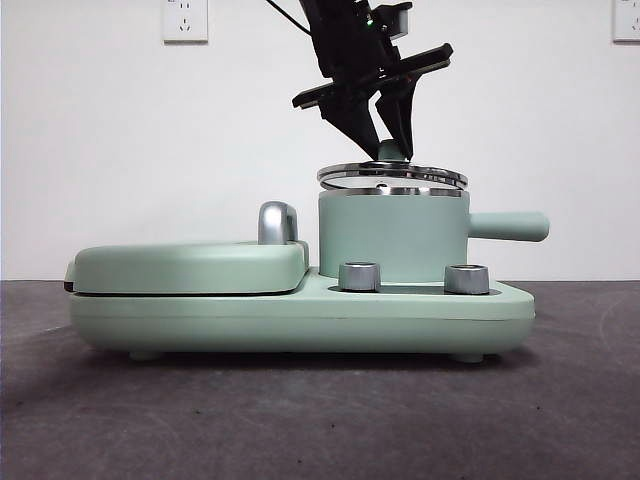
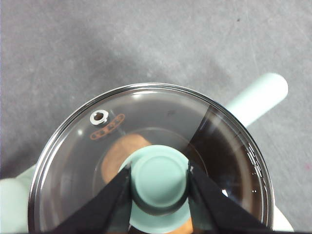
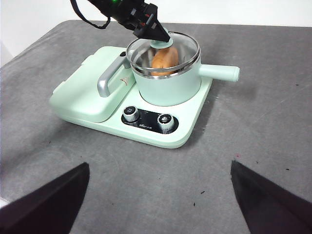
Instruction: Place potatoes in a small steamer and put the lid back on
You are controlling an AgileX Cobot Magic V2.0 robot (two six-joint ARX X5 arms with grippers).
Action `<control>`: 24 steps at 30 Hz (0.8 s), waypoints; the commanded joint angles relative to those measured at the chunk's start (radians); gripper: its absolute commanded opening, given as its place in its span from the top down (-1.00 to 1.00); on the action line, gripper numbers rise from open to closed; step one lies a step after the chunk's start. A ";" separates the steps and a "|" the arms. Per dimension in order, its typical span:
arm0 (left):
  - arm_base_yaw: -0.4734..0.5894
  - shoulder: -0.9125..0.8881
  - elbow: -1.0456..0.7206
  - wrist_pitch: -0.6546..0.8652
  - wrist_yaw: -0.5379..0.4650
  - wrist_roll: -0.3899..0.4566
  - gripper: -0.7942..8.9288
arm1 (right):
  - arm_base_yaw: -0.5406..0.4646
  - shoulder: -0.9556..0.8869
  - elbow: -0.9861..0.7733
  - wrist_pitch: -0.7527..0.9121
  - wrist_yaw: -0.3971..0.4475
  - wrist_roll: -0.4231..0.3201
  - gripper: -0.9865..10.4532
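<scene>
At the left of the base unit [image 1: 300, 315] sits the flat griddle [image 1: 190, 267] with its chrome handle [image 1: 277, 222], shut and out of the way, so nothing crowds the pot beside it. To its right stands the small steamer [image 1: 393, 235], its straight handle pointing right. The potato [image 3: 165, 59] already lies inside, showing orange-brown through the glass, so only the covering step is left, I'd say. The lid [image 1: 392, 177] hovers just over the steel rim, slightly tilted and not seated all round in the front view; it looks centred over the pot, which should let it drop cleanly.

The left gripper [image 2: 159, 181] comes down steeply from above, leaning in from the far left, its two black jaws clamped on the lid's mint knob [image 2: 160, 176], one on each side. The right gripper [image 3: 161, 204] waits well back on the near side, jaws spread wide and holding nothing.
</scene>
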 commanded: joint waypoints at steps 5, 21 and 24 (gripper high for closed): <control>-0.011 -0.014 0.029 0.051 0.006 0.000 0.83 | 0.005 0.005 0.010 0.009 0.001 0.014 0.02; -0.007 0.007 0.010 0.051 -0.015 -0.022 0.83 | 0.005 0.005 0.010 0.009 0.002 0.018 0.02; -0.010 0.010 0.010 0.031 -0.014 -0.037 0.83 | 0.005 0.005 0.010 0.009 0.002 0.018 0.02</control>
